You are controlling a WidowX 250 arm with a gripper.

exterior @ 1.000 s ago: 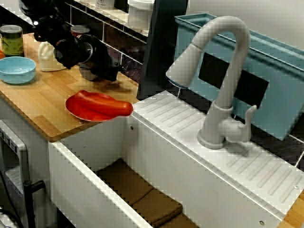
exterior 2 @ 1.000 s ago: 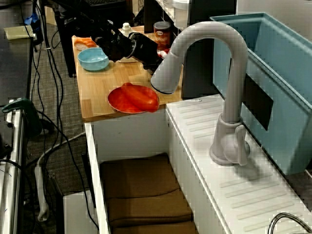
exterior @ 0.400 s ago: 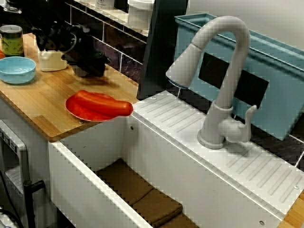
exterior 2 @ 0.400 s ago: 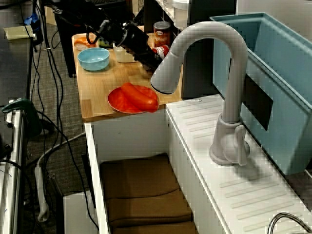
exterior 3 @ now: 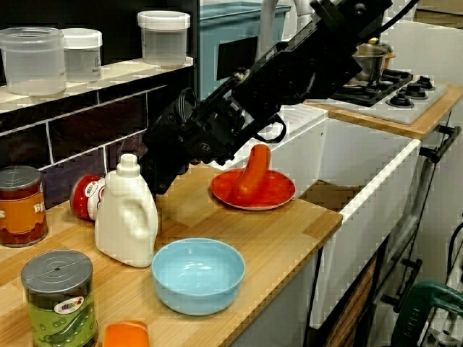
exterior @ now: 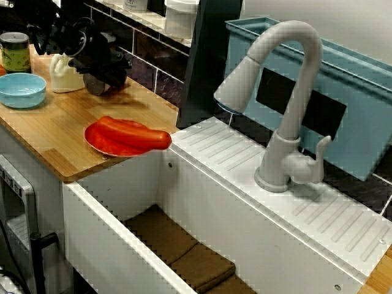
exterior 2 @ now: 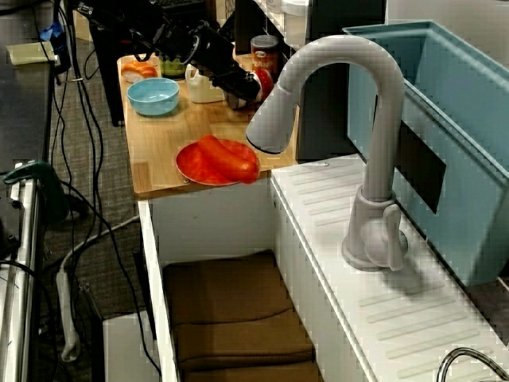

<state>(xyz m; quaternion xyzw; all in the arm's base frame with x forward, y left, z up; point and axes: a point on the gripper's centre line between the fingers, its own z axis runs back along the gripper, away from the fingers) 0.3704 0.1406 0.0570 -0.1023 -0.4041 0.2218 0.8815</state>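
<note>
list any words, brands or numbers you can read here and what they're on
No text reads clearly in any view.
Brown can: pale lettering on its label, too blurred to read.
Green can: small label patch, too blurred to read.
Red can: white label, too blurred to read.
White bottle: no print visible.

Labels on the red can point(exterior 3: 85, 196), brown can point(exterior 3: 22, 208) and green can point(exterior 3: 61, 307) are too blurred to read.

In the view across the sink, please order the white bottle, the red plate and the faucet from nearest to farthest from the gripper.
1. white bottle, just left of the gripper.
2. red plate, at the front edge of the counter.
3. faucet, far right, behind the sink.
</note>
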